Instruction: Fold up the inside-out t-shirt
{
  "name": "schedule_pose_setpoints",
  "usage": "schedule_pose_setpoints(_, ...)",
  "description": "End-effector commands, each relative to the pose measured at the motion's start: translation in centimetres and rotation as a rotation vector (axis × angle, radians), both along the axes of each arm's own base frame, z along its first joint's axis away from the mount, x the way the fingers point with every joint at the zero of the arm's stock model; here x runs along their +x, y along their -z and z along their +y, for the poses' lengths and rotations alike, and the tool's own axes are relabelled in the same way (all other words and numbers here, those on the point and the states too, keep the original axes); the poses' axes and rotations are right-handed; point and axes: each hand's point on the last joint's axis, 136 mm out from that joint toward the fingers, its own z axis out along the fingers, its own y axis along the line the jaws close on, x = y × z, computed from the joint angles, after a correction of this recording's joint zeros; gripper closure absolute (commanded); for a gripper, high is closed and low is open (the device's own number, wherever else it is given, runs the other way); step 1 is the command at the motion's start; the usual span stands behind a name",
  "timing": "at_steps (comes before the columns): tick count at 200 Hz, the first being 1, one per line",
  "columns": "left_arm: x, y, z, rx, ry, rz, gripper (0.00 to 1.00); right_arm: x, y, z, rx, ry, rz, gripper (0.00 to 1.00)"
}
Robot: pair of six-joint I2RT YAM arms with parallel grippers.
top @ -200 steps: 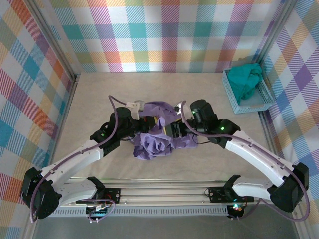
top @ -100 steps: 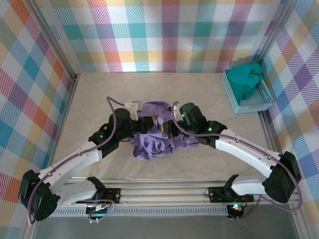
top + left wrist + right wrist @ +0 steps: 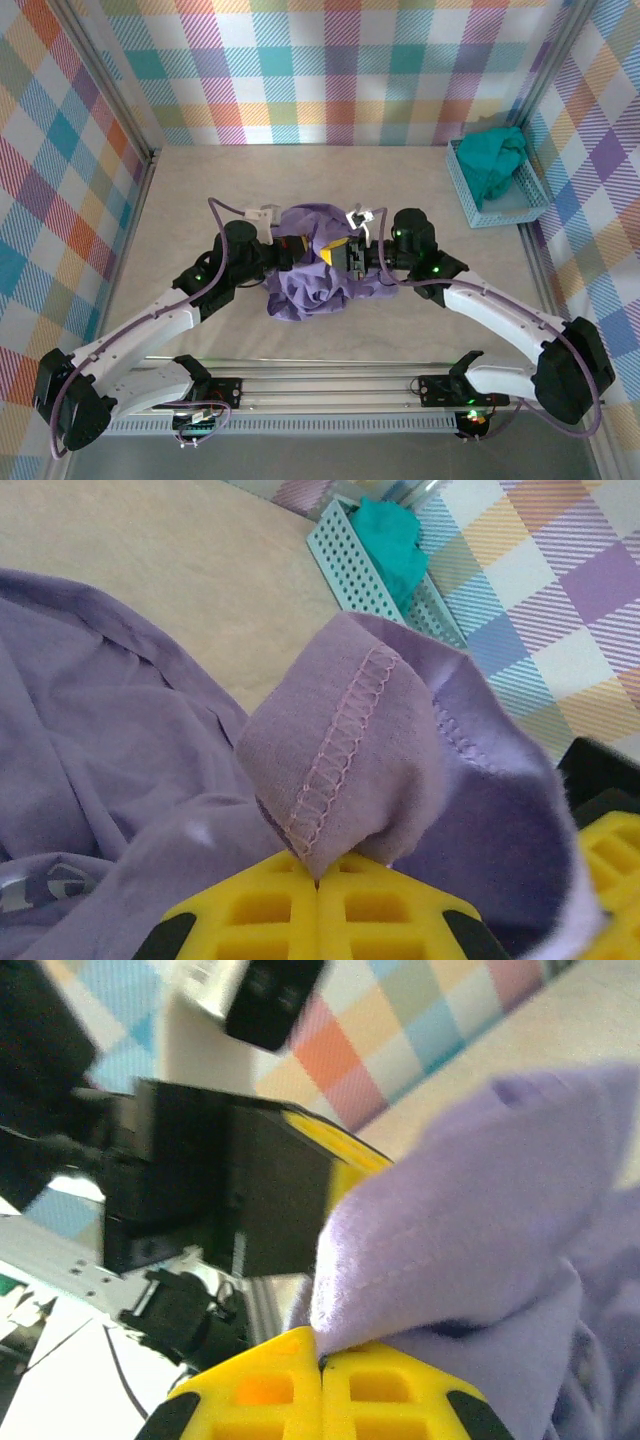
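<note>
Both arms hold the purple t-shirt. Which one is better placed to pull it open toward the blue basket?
Right, probably. Both pincers are shut on the lavender t-shirt, but the right pincer sits nearer the basket; the left pincer would have to cross it.

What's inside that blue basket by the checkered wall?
A crumpled teal-green cloth sits in the basket, bunched up above the rim. The cloth covers most of the basket's floor, so I cannot tell whether anything lies underneath it.
</note>
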Motion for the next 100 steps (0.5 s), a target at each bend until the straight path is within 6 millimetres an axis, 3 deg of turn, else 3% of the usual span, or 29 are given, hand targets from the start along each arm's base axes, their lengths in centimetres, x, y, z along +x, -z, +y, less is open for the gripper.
schedule_pose_setpoints(1,-0.4,0.5,-0.7,-0.019,0.051,0.024,1.0,-1.0,-2.3,0.6,0.108,-0.11,-0.084,1.0)
schedule_pose_setpoints(41,0.0,1.3,0.7,0.022,-0.002,0.052,0.96,-0.4,-2.0,-0.1,0.126,-0.107,-0.095,1.0)
schedule_pose_setpoints(71,0.2,0.9,1.9,0.012,-0.007,0.044,0.77,-0.5,-1.9,-0.7,0.142,-0.114,-0.114,1.0)
schedule_pose_setpoints(100,-0.7,-1.0,2.1,0.015,0.045,-0.026,0.59,-0.6,-1.5,-0.6,0.137,-0.128,-0.115,1.0)
